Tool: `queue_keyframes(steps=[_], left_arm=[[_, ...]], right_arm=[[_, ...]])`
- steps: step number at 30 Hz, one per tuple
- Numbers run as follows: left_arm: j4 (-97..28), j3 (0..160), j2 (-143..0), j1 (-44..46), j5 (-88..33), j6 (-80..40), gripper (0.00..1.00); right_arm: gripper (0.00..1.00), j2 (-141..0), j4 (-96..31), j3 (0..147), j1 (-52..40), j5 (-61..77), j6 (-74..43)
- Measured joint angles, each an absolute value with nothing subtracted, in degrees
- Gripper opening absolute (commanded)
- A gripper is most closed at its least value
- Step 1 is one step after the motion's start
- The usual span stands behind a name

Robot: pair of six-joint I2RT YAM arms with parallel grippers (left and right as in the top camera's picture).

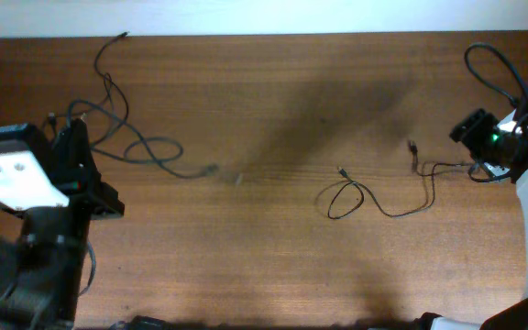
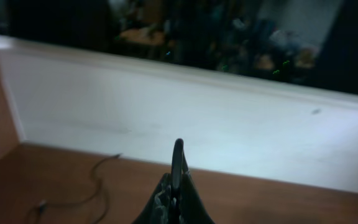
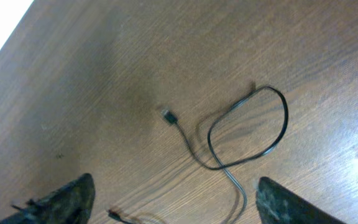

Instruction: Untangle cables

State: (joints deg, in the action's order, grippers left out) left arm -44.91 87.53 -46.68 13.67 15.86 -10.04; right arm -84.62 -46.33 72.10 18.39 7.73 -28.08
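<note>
A tangle of thin black cables (image 1: 131, 142) lies at the left of the table, with one end trailing to the back edge and one plug toward the middle. My left gripper (image 1: 70, 128) sits at its left edge. In the left wrist view the fingers (image 2: 178, 186) are shut, with a black cable between them, and a cable strand (image 2: 98, 180) lies to their left. A separate cable (image 1: 345, 200) forms a loop right of centre and runs toward my right gripper (image 1: 467, 137). The right wrist view shows that loop (image 3: 253, 134) and a plug (image 3: 166, 115) ahead of the wide-open fingers (image 3: 176, 205).
The wooden table (image 1: 264, 266) ends at a white wall along the back. A thicker black robot cable (image 1: 493, 69) arcs above the right arm. The left arm's base (image 1: 26, 211) fills the lower left corner.
</note>
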Motion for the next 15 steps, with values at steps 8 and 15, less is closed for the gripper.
queue_keyframes(steps=[8,15], left_arm=[[-46.59,87.48,-52.29,13.3,37.15,-10.04,0.0],[-37.91,87.24,-66.3,-7.01,36.86,-10.79,0.0]], right_arm=[[0.98,-84.62,-46.74,72.1,18.39,7.51,-27.81],[0.98,-84.66,-46.87,72.07,18.39,7.49,-27.79]])
